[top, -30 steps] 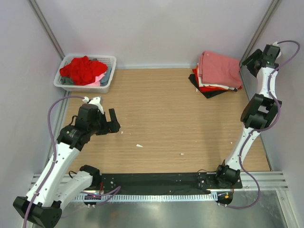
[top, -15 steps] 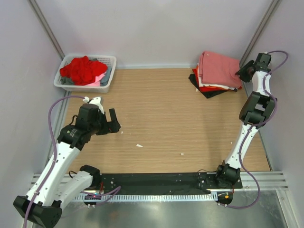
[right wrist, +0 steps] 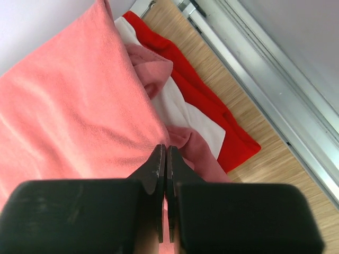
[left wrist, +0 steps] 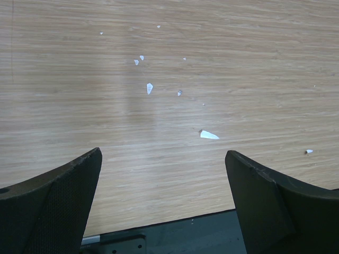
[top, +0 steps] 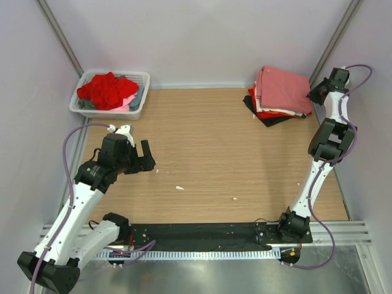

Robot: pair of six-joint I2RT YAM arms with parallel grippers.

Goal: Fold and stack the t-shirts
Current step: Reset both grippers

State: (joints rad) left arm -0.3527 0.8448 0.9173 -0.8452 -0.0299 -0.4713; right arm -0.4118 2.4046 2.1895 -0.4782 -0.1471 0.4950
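A folded stack of t-shirts lies at the table's far right, with the salmon-pink t-shirt (top: 282, 89) on top of white, red (top: 264, 113) and black (top: 269, 120) ones. My right gripper (top: 310, 93) is at the stack's right edge. In the right wrist view this gripper (right wrist: 165, 149) is shut, its tips at the folded edge of the salmon-pink t-shirt (right wrist: 69, 100), above a pink sleeve, the white t-shirt (right wrist: 185, 111) and the red t-shirt (right wrist: 212, 106); I see no cloth between them. My left gripper (top: 146, 158) hangs open over bare wood (left wrist: 163, 159).
A white plastic basket (top: 138, 104) at the far left holds a crumpled red t-shirt (top: 105, 90) on grey and pink cloth. Small white scraps (left wrist: 209, 135) lie on the wood. A metal rail (right wrist: 254, 79) and the side wall run close beside the stack.
My right arm has come down from the wall to the stack's right edge, and its jaws have closed. The left arm has not moved.
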